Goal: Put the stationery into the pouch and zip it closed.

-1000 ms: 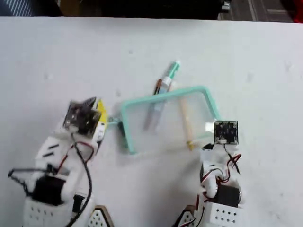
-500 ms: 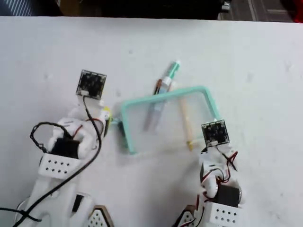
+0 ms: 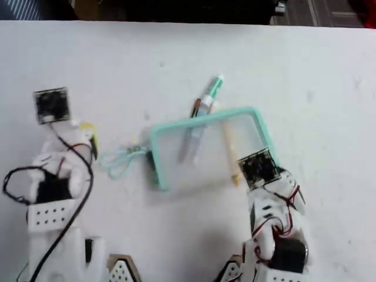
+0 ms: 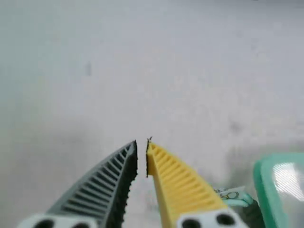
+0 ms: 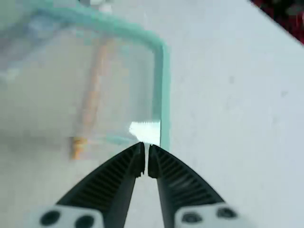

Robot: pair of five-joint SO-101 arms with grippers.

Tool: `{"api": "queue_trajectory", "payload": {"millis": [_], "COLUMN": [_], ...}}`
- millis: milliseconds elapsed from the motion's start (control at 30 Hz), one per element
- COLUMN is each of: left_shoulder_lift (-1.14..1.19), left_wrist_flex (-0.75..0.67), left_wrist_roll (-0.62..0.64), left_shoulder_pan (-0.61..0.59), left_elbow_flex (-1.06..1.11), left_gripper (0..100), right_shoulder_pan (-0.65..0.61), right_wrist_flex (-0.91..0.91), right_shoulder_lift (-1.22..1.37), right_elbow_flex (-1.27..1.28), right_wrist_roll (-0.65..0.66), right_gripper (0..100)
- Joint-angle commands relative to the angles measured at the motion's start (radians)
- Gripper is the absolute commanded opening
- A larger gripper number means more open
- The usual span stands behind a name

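Observation:
A clear pouch (image 3: 205, 150) with a teal edge lies mid-table. Inside it are a teal-capped pen (image 3: 202, 114), whose cap pokes out past the far edge, and a wooden pencil (image 3: 230, 151). A teal zip cord (image 3: 120, 157) trails off its left side. My left gripper (image 4: 141, 148) is shut and empty over bare table, well left of the pouch (image 4: 280, 183). My right gripper (image 5: 145, 152) is shut, its tips at the pouch's near right corner (image 5: 159, 128); I cannot tell whether they pinch the edge. The pencil (image 5: 92, 90) lies just beyond.
The white table (image 3: 305, 76) stretches bare around the pouch, with its far edge against a dark background. Both arm bases (image 3: 270, 258) stand along the near edge.
My left arm has swung left, away from the pouch's left end, leaving the zip cord lying stretched out. My right wrist shifted slightly left at the pouch corner. The pouch stayed put.

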Motion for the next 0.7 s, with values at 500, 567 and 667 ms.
{"api": "queue_trajectory", "payload": {"millis": [500,567,667], "left_shoulder_lift": [0.122,0.286,0.526], "left_wrist_flex": [-0.115,-0.161,-0.167], "left_wrist_roll": [-0.189,-0.187,-0.183], "left_shoulder_pan": [0.318,0.320,0.321], "left_elbow_flex": [0.025,-0.040,-0.167], "left_gripper": [12,12,12], "right_shoulder_pan": [-0.265,-0.245,-0.200], "right_wrist_flex": [0.093,0.091,0.077], "right_shoulder_lift": [0.530,0.498,0.432], "right_elbow_flex": [-0.304,-0.304,-0.287], "right_wrist_roll": [-0.041,-0.080,-0.098], "right_gripper": [1.8,1.8,1.8]}}
